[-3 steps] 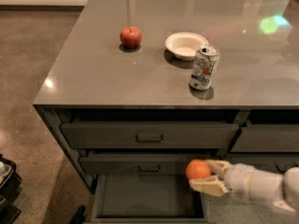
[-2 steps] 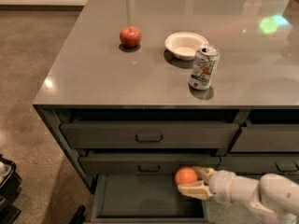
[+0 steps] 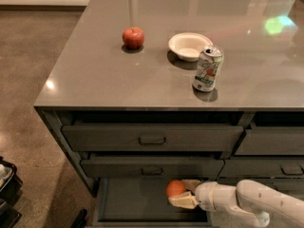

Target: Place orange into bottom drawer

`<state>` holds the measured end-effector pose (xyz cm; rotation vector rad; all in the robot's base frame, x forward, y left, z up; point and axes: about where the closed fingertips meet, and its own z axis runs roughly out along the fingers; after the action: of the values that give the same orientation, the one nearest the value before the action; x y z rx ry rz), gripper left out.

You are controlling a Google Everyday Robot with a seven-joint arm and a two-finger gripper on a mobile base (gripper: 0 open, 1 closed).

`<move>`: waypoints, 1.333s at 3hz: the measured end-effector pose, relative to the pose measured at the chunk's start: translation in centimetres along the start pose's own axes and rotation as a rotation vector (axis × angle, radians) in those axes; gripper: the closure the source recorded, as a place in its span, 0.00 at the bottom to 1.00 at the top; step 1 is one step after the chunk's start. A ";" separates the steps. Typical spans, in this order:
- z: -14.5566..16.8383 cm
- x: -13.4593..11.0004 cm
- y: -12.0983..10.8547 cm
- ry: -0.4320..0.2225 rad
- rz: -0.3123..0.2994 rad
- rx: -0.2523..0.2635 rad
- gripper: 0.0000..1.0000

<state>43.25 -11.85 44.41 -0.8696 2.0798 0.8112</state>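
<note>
Right now my claw [image 3: 180, 193] pinches the orange [image 3: 175, 187] between its fingers, over the open bottom drawer [image 3: 128, 198]. The middle drawer [image 3: 118, 167] sits just above. If I release high, the orange may roll left; if I lift early, I could clip that front.

The white arm [image 3: 266, 205] reaches in from the lower right, nearly level; its gripper [image 3: 180, 192] points left. Both fingers [image 3: 183, 201] clasp the orange [image 3: 175, 187].

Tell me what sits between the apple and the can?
A white bowl, in the camera view. The claw holds the orange over the bottom drawer.
</note>
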 end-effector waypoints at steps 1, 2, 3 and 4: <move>0.3 0.1 0.1 0.002 0.001 -0.004 1.00; 0.1 3.5 -2.0 0.011 0.084 0.075 1.00; 0.0 8.4 -5.2 0.033 0.159 0.181 1.00; 0.1 11.8 -7.8 0.028 0.217 0.244 1.00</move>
<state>43.34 -19.97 32.79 -0.5327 2.2674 0.6402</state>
